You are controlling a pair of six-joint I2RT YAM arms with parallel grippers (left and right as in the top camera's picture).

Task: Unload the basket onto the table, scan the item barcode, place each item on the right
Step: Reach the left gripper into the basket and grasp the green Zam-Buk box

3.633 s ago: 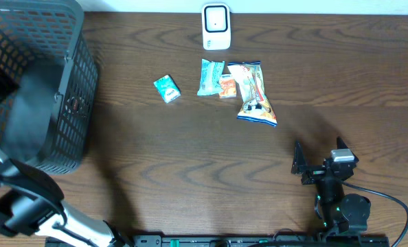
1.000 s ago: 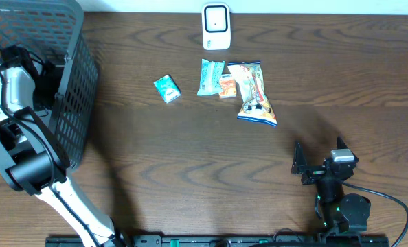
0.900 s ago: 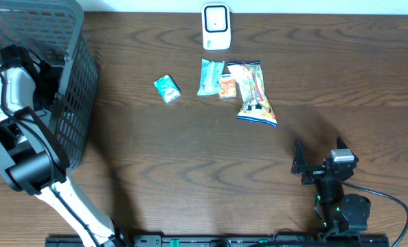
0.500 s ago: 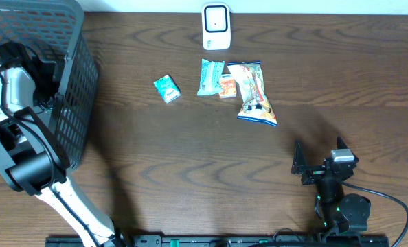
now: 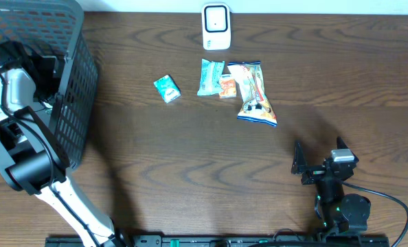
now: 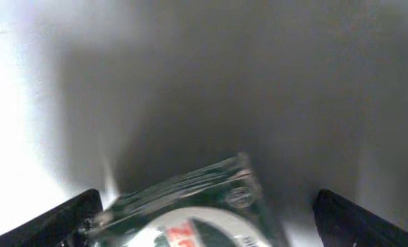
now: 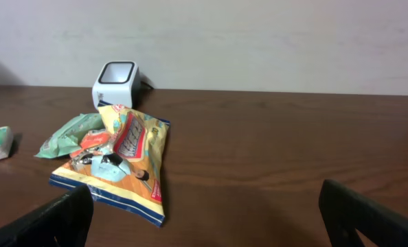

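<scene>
My left pincer (image 6: pixel 205 206) is down inside the black mesh basket (image 5: pixel 77 103) at the far left of the worktop (image 5: pixel 190 165), jaws spread wide and gripping nothing. Between its fingers (image 6: pixel 73 214) lies a clear-wrapped packet (image 6: pixel 187 209) with a green, white and red label. The wrist view is blurred, so I cannot tell whether either finger touches it. My right pincer (image 5: pixel 319 149) is held up near the front right, jaws wide apart and empty, facing the white barcode scanner (image 5: pixel 216 26) at the back edge. Just in front of the scanner lie a yellow-and-blue snack bag (image 5: pixel 255 96), a green packet (image 5: pixel 209 77), a small orange packet (image 5: pixel 227 86) and a teal box (image 5: pixel 167 88).
</scene>
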